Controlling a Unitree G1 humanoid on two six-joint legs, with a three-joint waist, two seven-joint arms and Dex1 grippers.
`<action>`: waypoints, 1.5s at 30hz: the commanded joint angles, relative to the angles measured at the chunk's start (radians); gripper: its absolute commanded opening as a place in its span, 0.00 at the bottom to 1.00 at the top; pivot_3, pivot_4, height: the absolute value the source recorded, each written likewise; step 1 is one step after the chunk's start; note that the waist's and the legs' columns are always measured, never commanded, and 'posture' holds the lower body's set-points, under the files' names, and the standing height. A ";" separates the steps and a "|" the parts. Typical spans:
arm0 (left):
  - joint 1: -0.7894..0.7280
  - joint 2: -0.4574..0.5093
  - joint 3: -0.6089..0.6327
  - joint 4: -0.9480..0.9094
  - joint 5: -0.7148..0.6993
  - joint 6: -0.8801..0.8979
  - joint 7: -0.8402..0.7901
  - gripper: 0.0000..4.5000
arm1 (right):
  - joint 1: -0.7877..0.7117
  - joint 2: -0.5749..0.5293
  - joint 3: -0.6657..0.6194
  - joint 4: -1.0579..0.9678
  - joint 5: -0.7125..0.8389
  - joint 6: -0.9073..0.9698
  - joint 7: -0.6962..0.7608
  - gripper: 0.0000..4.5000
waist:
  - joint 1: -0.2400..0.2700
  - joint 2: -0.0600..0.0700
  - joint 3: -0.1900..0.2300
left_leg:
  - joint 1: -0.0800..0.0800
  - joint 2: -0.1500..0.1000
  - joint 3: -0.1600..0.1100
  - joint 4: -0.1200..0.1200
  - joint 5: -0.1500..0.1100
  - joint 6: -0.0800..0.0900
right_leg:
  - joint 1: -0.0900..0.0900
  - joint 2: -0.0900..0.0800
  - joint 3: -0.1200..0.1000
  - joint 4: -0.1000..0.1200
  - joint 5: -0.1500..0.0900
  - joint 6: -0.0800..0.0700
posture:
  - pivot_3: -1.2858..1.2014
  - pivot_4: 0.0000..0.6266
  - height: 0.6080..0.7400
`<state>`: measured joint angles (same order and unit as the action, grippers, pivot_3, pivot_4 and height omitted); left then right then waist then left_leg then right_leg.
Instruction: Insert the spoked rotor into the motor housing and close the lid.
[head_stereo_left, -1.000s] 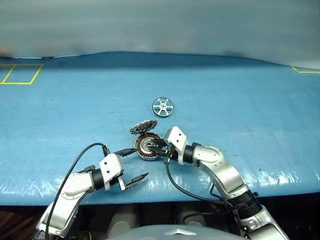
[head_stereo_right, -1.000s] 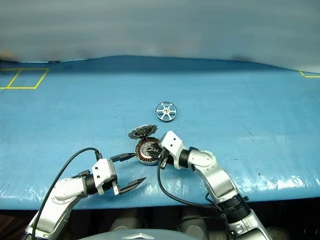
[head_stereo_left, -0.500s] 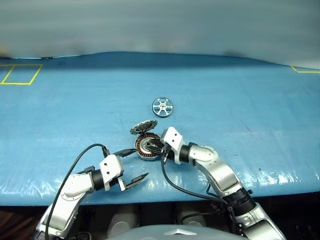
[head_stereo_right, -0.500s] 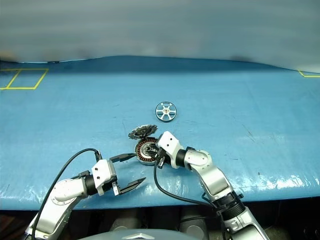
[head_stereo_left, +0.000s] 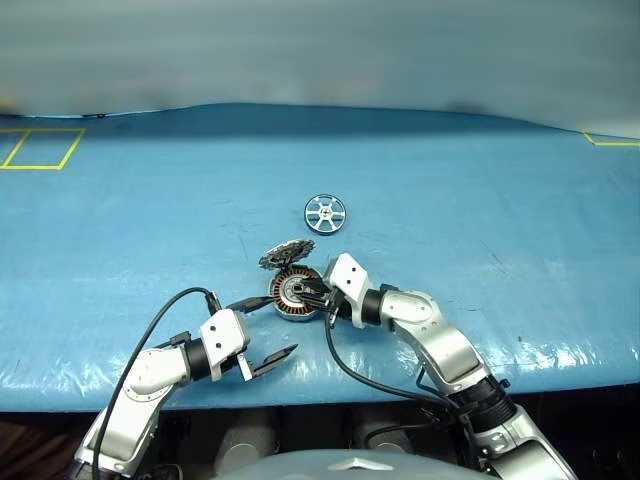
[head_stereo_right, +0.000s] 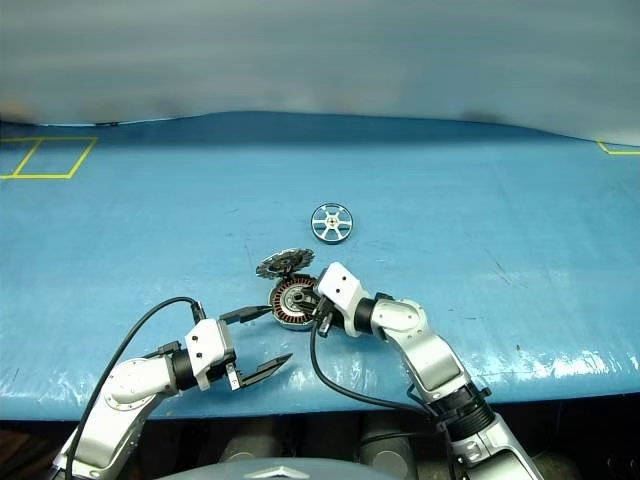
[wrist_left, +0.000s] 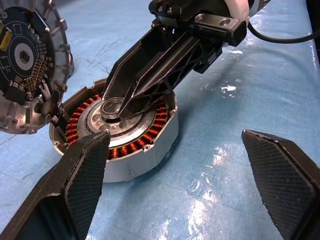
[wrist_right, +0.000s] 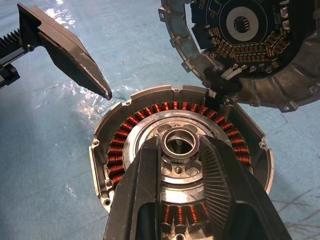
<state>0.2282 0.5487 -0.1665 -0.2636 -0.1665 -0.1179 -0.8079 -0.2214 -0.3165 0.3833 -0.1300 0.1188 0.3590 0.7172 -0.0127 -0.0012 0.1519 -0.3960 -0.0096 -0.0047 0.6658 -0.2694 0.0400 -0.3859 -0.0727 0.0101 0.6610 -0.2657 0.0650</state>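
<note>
Two head views look forward and down from above the near edge of the blue table (head_stereo_left: 480, 200), taking in its whole width to the far edge. They share almost the same scene, slightly offset sideways. The left wrist view sits low and close, looking along the left pincer (wrist_left: 180, 175) at the motor housing (wrist_left: 145, 150). The right wrist view looks steeply down, closer still, onto the same motor housing and the open lid (wrist_right: 250, 45), which both wrist views share.
</note>
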 joint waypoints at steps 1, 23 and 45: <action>-0.001 -0.007 -0.001 -0.010 0.001 -0.012 0.005 1.00 | -0.002 0.001 0.000 -0.033 -0.001 -0.009 0.004 0.17 | 0.000 0.000 0.000 | 0.000 0.000 0.000 0.000 0.000 0.000 | 0.000 0.000 0.000 0.000 0.000 0.000 | 0.52 0.24 1.00; 0.008 -0.009 -0.004 -0.014 0.007 -0.008 0.012 1.00 | -0.002 0.017 0.001 -0.032 0.012 0.001 0.021 0.17 | 0.000 0.000 0.000 | 0.000 0.000 0.000 0.000 0.000 0.000 | 0.000 0.000 0.000 0.000 0.000 0.000 | 0.52 0.24 1.00; 0.013 -0.021 -0.013 0.000 0.015 -0.017 0.016 1.00 | -0.017 0.026 -0.010 -0.004 -0.005 -0.016 0.004 0.17 | 0.000 0.000 0.000 | 0.000 0.000 0.000 0.000 0.000 0.000 | 0.000 0.001 0.000 0.000 0.000 0.000 | 0.52 0.24 1.00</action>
<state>0.2394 0.5326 -0.1724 -0.2632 -0.1566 -0.1172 -0.7947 -0.2233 -0.2977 0.3830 -0.1200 0.1059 0.3576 0.7178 -0.0129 -0.0012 0.1519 -0.3960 -0.0096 -0.0047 0.6658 -0.2694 0.0400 -0.3860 -0.0720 0.0101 0.6611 -0.2657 0.0650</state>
